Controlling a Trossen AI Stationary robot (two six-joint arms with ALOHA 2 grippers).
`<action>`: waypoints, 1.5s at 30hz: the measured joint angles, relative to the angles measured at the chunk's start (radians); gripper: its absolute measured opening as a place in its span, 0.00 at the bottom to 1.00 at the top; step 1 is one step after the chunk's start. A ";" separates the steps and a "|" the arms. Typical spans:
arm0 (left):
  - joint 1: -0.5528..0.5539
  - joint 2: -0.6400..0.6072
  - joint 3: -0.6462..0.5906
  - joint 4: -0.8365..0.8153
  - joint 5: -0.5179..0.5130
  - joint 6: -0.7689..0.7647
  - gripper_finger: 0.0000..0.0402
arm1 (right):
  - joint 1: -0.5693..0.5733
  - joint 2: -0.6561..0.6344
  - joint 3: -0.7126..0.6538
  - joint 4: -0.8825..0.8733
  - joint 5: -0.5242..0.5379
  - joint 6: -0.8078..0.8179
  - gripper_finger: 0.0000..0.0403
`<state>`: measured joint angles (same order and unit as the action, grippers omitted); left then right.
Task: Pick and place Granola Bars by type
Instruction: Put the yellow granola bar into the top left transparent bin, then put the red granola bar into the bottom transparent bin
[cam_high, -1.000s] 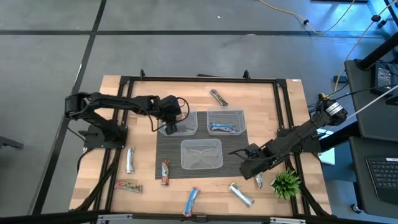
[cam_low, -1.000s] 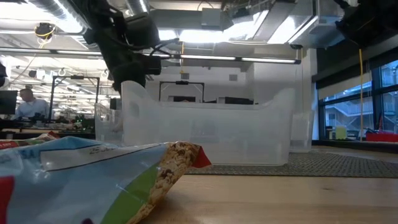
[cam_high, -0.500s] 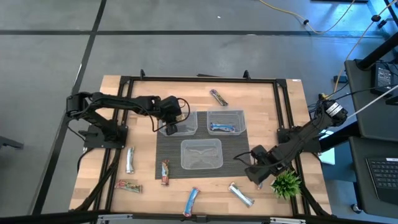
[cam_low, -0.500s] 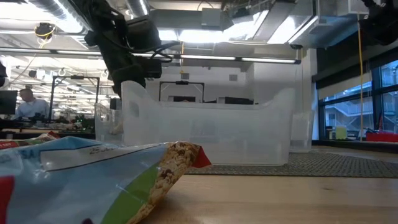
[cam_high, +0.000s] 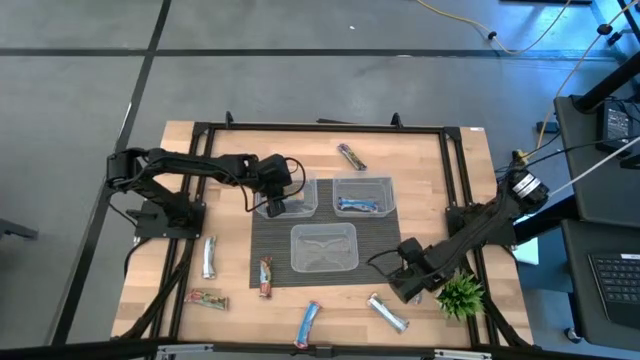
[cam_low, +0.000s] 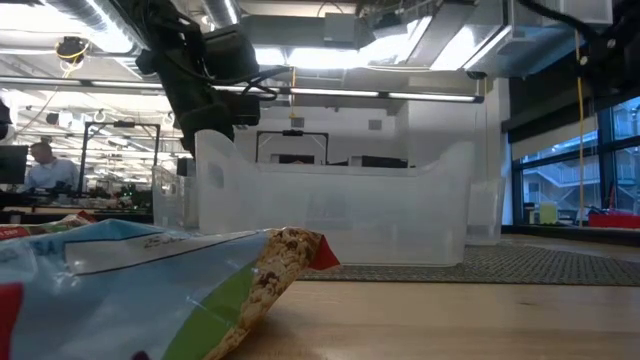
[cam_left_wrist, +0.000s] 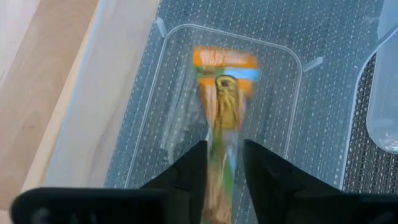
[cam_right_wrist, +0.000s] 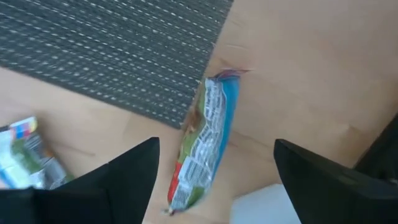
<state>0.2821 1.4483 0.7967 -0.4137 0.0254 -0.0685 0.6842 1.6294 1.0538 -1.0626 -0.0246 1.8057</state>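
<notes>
Shifted nearer, right gripper (cam_right_wrist: 214, 180) now straddles granola bar (cam_right_wrist: 202, 146).

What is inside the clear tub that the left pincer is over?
The left pincer hangs over the clear tub, shut on a green and orange granola bar. Through the tub's clear bottom only the dark mat shows. The pincer's fingers hide the bar's lower end.

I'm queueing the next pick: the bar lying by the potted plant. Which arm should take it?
Right. The right gripper hangs open over that granola bar, near the potted plant. The left gripper is shut on an orange-labelled bar over the left tub.
</notes>
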 joint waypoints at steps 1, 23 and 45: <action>0.000 0.000 0.000 0.000 -0.002 0.000 0.28 | 0.000 0.014 0.000 0.002 -0.001 0.000 0.78; 0.000 -0.198 0.001 -0.005 0.058 -0.026 0.41 | 0.000 0.191 0.001 0.073 0.003 0.020 0.53; -0.009 -0.526 0.001 -0.101 0.288 -0.231 0.40 | 0.000 0.194 0.116 -0.081 0.017 -0.064 0.21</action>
<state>0.2733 0.9220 0.7979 -0.5152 0.3131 -0.2996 0.6838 1.8233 1.1698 -1.1432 -0.0078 1.7415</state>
